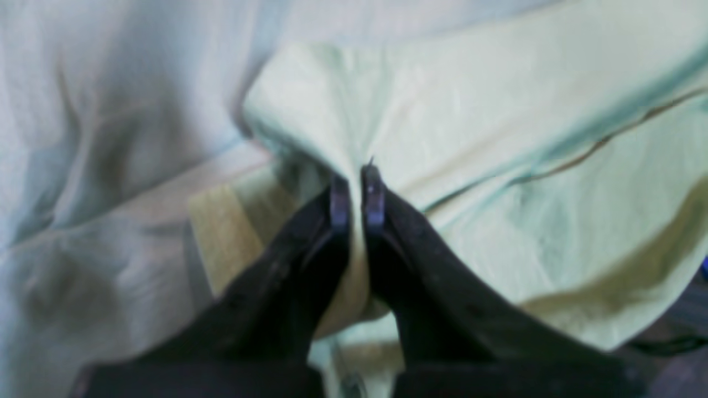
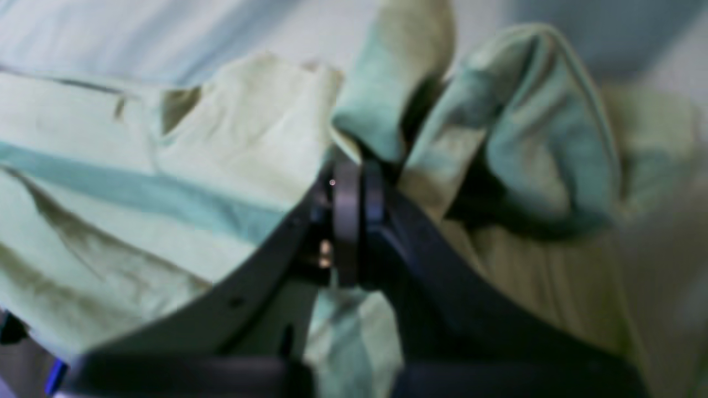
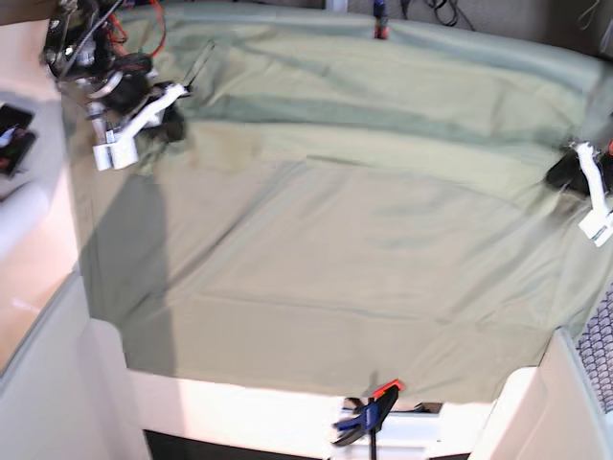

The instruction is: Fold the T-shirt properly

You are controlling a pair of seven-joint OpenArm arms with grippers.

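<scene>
Left wrist view shows the left gripper (image 1: 357,193) pinching a fold of the T-shirt (image 1: 498,138), and the right gripper (image 2: 354,199) pinches a bunched part too. Both pinches are small, so a hard pull could slip the shirt free or drag the table cloth (image 3: 335,287) along

Your T-shirt (image 1: 498,138) reads pale yellowish sage-green – plain, no print showing – with teal-tinted shadows in its folds and a thin brown line along one crease. Behind it, beyond the left gripper (image 1: 357,190), the table cloth (image 1: 110,110) is duller grey-green. Both grippers are black; the right gripper (image 2: 354,193) carries greyish pads. In the base view a clamp (image 3: 369,414) shows blue with an orange tip.
</scene>
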